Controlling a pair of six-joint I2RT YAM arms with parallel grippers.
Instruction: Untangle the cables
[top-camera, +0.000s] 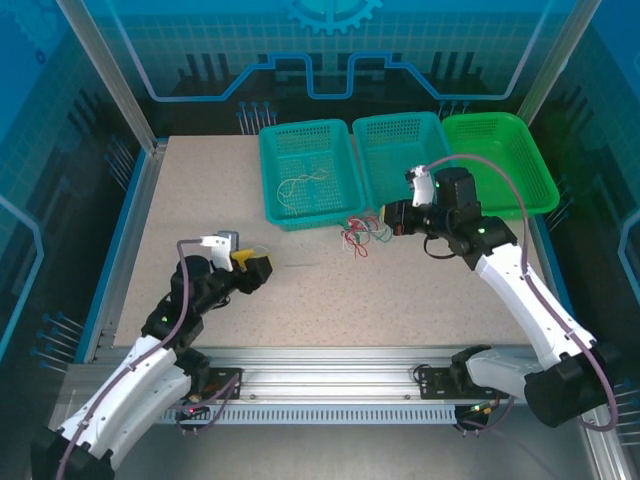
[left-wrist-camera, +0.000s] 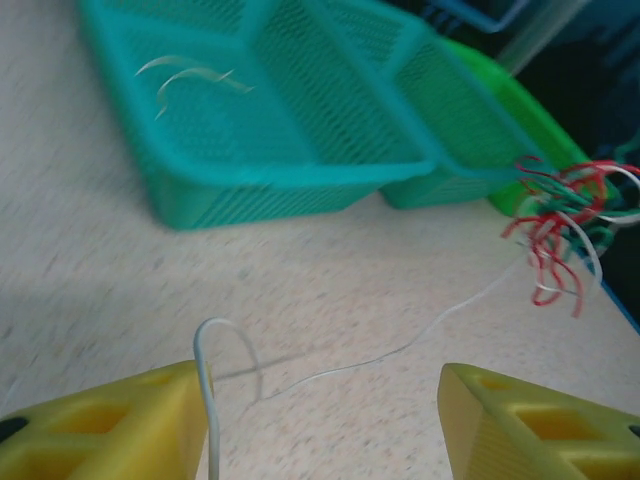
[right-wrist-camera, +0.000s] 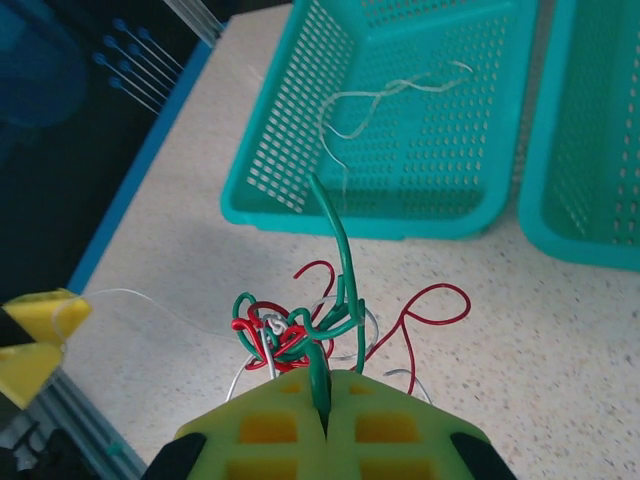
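Top external: cable knot (top-camera: 357, 236) hangs in the air, just beside right claw (top-camera: 388, 217). Left claw (top-camera: 256, 266) is well apart, to its left.
Left wrist: left claw's jaws are apart. White strand (left-wrist-camera: 330, 375) runs rightward to the knot, unclamped.
Right wrist: right claw is pinched shut on green cable (right-wrist-camera: 340, 250).

At the far edge of the speckled beige surface (top-camera: 200, 210) three mesh baskets stand in a row, side by side: left teal basket (top-camera: 268, 170), middle teal basket (top-camera: 372, 165), green basket (top-camera: 525, 160).
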